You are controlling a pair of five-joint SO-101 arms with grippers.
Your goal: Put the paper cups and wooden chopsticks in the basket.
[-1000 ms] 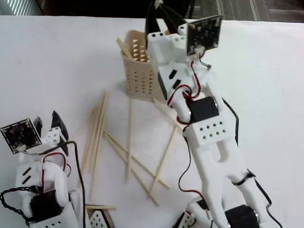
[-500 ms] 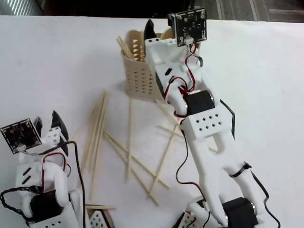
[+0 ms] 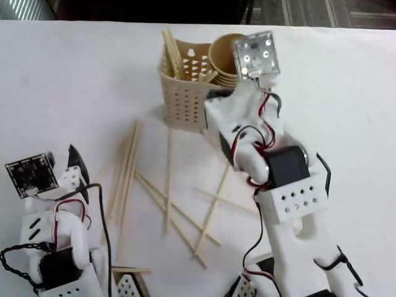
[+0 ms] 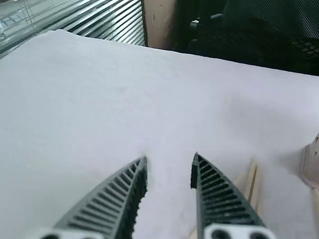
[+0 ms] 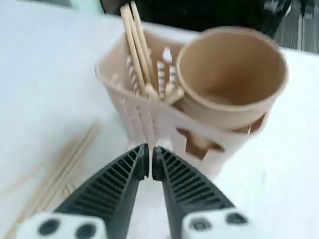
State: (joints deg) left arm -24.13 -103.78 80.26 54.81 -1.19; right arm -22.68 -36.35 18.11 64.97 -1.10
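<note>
The basket (image 3: 182, 99) is seen standing upright at the far side of the counter (image 3: 74, 74). In the part of it nearer to the right arm (image 3: 291, 198), nested paper cups (image 3: 224, 57) are placed with the mouth upward. In the other part a bundle of wooden chopsticks (image 3: 173, 54) is leaned, and their ends rise above the rim. In front of the basket many loose chopsticks (image 3: 127, 170) are scattered flat on the counter. Several are laid almost parallel on the left of the scatter, and others are crossed over each other in the middle. One short piece is found close to the base of the left arm. The right arm is stretched over the right edge of this scatter, so some sticks are partly covered by it. The right end effector (image 5: 150, 162) is held just in front of the basket wall, below the cups. Its jaws are pressed almost together and nothing is pinched between them. The left end effector (image 4: 169, 169) is kept low over bare counter, well apart from the basket. Its jaws are spread and empty, and a few chopsticks lie just beside one finger.
</note>
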